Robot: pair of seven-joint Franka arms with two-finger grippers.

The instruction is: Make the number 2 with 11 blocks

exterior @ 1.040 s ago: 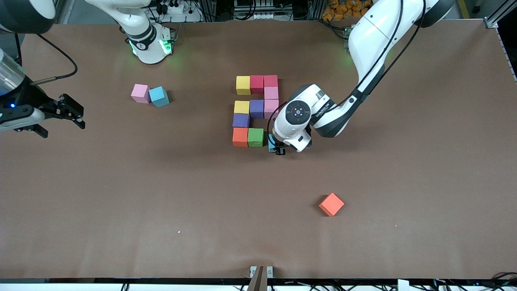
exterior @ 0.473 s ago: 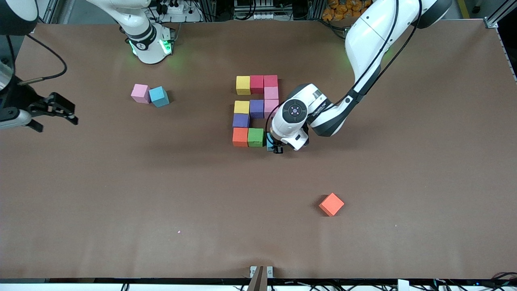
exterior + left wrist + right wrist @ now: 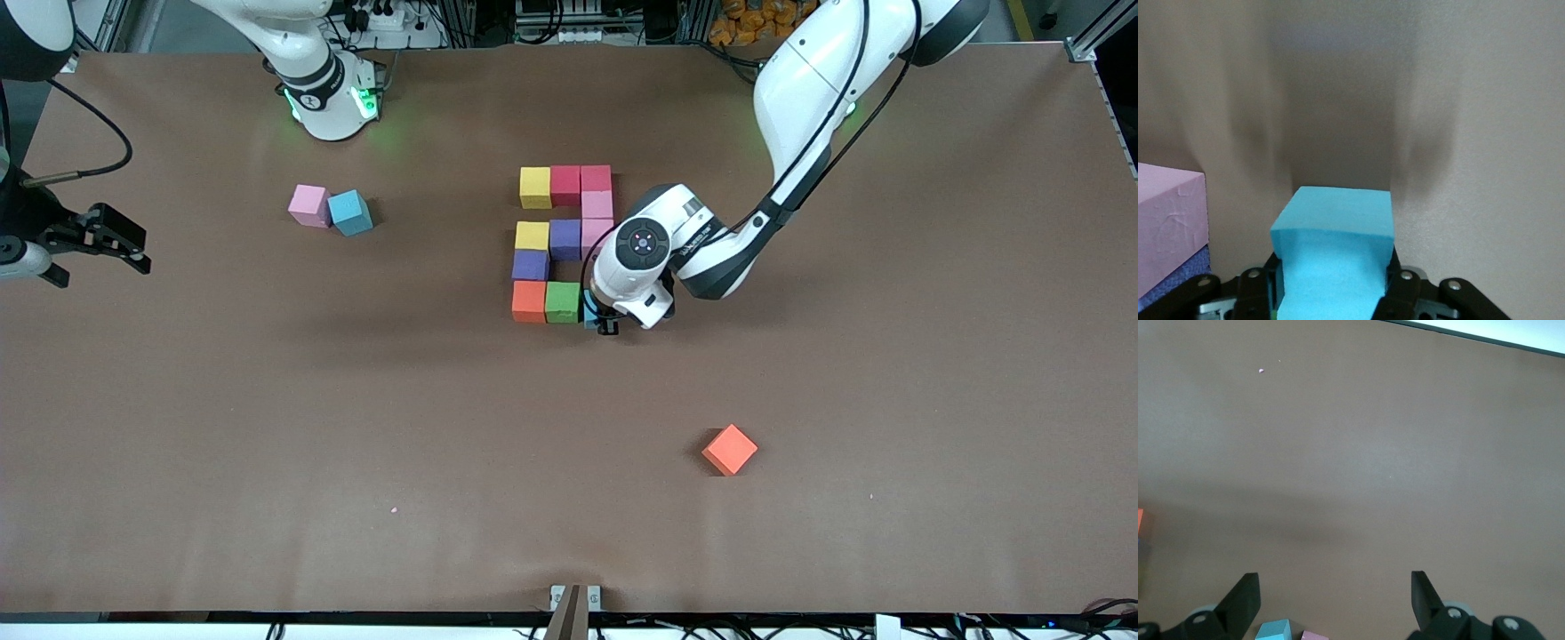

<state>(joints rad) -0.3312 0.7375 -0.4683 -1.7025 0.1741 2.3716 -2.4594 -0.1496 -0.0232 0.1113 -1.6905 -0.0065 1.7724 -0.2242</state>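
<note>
The left tool (image 3: 602,322) has slid a little closer to the green block (image 3: 563,301) over the last second, carrying a light blue block (image 3: 1335,260) clamped between its fingers (image 3: 1403,293). That cube now sits low, just beside the green one, at the last open spot of the bottom row. In the left wrist view a pink block (image 3: 1168,227) shows close by.

The number 2 (image 3: 563,242) lies around the middle of the desk (image 3: 889,356), somewhat toward the edge where the arms are mounted. Ten cubes are down: yellow, red and pink across the top, pink below that, then yellow, purple and pink, one purple, then orange (image 3: 529,300) and green. My guess is the eleventh only needs seating and letting go.

The right tool (image 3: 98,242) has drawn back toward the desk edge at the right arm's end, fingers spread and empty, waiting.

A spare pink block (image 3: 309,204) and spare blue block (image 3: 350,212) sit toward the right arm's corner; a loose orange block (image 3: 730,449) lies nearer the front edge.
</note>
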